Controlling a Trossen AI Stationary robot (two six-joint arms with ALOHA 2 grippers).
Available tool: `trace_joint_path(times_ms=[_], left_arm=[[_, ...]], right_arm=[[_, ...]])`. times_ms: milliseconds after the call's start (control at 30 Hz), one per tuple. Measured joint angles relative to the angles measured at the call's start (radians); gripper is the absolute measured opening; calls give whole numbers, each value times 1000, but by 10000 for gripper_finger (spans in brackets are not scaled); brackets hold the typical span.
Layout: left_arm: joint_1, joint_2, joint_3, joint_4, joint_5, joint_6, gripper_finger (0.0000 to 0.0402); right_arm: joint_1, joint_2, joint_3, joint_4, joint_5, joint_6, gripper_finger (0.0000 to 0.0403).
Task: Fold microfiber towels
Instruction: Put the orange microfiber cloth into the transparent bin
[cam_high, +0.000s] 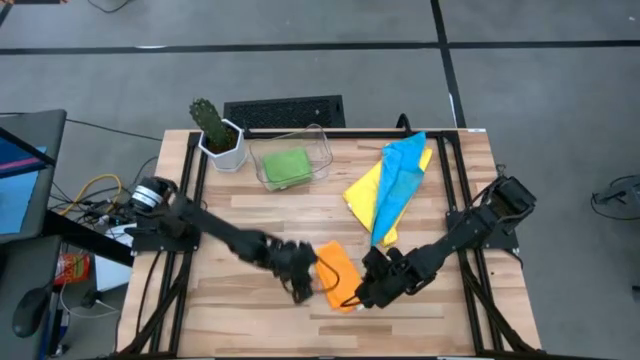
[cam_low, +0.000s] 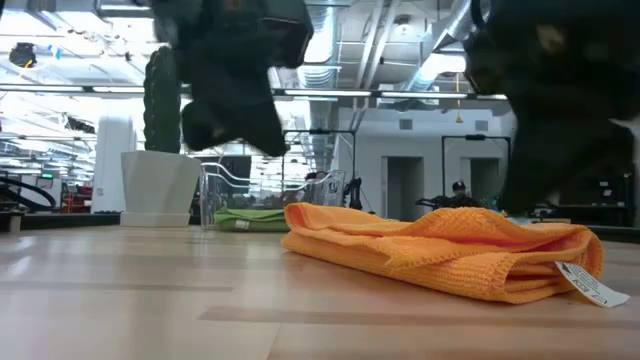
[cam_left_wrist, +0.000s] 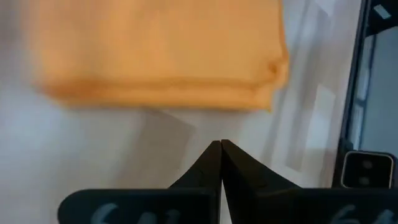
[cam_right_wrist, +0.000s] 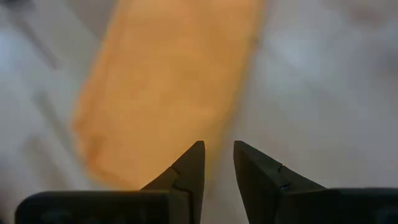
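Observation:
The orange towel (cam_high: 337, 275) lies folded in several layers flat on the wooden table, near its front edge; its white label (cam_low: 590, 285) sticks out at one end. My left gripper (cam_high: 300, 285) is shut and moves just off the towel's left side (cam_left_wrist: 161, 50), clear of the table. My right gripper (cam_high: 362, 293) is open by a narrow gap and moves over the towel's right edge (cam_right_wrist: 168, 81) with nothing between its fingers. A green towel (cam_high: 287, 166) lies folded in the clear bin (cam_high: 318, 140). The blue towel (cam_high: 398, 175) lies crumpled on the yellow towel (cam_high: 362, 190) at the far right.
A cactus in a white pot (cam_high: 215, 130) stands at the far left corner beside the bin. A dark grille (cam_high: 285, 110) lies beyond the table's far edge. Bare wood (cam_high: 240, 210) lies between the bin and the orange towel.

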Motion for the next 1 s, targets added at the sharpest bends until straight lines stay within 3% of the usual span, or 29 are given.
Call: trace_joint_path(times_ms=[200,300,433,700,933,1000], left_arm=[[-51,171,-7,170,-25,-139,0],[-33,226,0,244,6,-145,0],[8,233,-2,226,63,-77,0],[165,142,-9,30,113,258,0],[247,-21,-10,-327,137,372,0],[239,-78,-10,-331,136,358,0]], right_arm=[[36,94,0,142,-85,62,111],[42,126,16,217,-120,79,111],[49,163,69,251,-154,79,111],[26,159,192,217,-151,-151,111],[-12,42,203,-77,8,-367,111],[-30,-11,198,-197,69,-435,111]])
